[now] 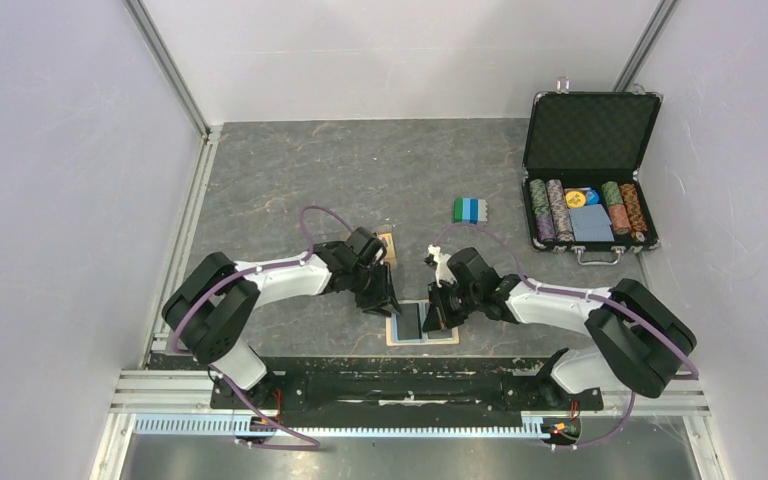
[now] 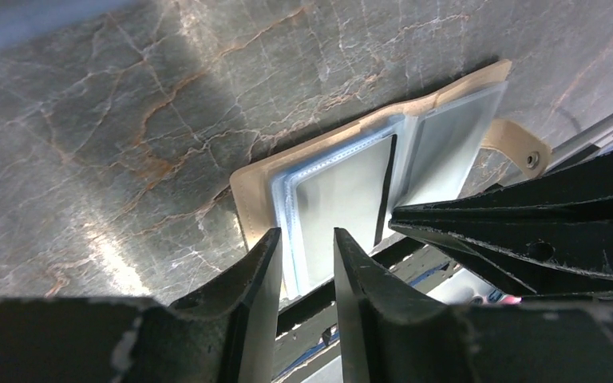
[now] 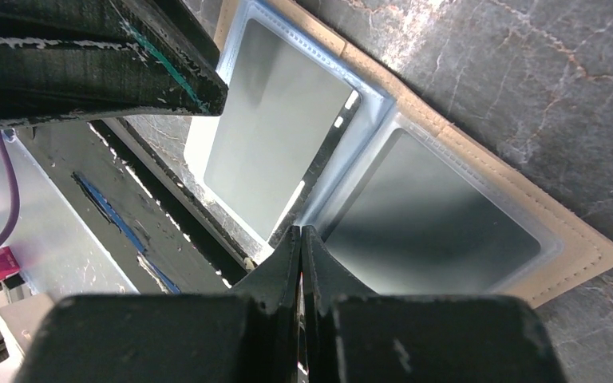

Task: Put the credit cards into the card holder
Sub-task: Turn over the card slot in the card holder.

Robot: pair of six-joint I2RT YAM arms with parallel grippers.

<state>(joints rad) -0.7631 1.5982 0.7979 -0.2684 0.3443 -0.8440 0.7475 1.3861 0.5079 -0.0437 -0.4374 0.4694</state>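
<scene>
The card holder [image 1: 412,322] is laid open at the worktop's [image 1: 290,190] near edge. The left tool [image 2: 307,235] is narrowly parted over its sleeve; the right tool [image 3: 301,231] is closed at the fold. A credit card [image 1: 389,246] beside the left arm is judged stiff, thin and slick, best pinched by one short edge.
</scene>
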